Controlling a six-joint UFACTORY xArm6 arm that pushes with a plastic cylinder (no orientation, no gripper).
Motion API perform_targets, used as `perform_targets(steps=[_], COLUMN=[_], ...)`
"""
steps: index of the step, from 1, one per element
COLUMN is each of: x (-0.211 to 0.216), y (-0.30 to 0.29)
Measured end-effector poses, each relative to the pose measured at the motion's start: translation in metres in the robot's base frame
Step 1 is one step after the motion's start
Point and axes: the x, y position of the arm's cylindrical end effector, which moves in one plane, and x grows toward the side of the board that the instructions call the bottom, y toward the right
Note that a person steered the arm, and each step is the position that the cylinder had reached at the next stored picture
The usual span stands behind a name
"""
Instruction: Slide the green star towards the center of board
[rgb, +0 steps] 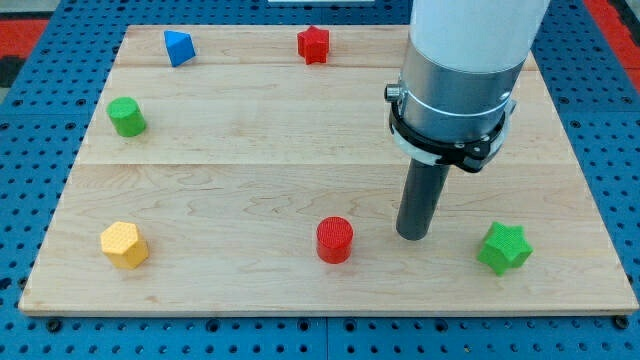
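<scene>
The green star (503, 247) lies near the board's bottom right corner. My tip (413, 237) rests on the board to the star's left, a short gap apart from it. A red cylinder (334, 240) stands to the tip's left, at about the same height in the view. The tip is between the red cylinder and the green star, touching neither.
A yellow hexagonal block (124, 244) sits at the bottom left. A green cylinder (127, 117) is at the left, a blue triangular block (178, 47) at the top left, a red star (313, 44) at the top middle. The wooden board (240, 170) lies on a blue pegboard.
</scene>
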Motion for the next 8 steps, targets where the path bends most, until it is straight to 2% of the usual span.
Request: perform_targets(steps=[1,2,3,4,5,6,7,8], x=[-0.005,-0.042,-0.029,-0.006,0.047,0.045,0.039,0.008], y=[0.000,0.040,0.123,0.178,0.182,0.108,0.077,0.053])
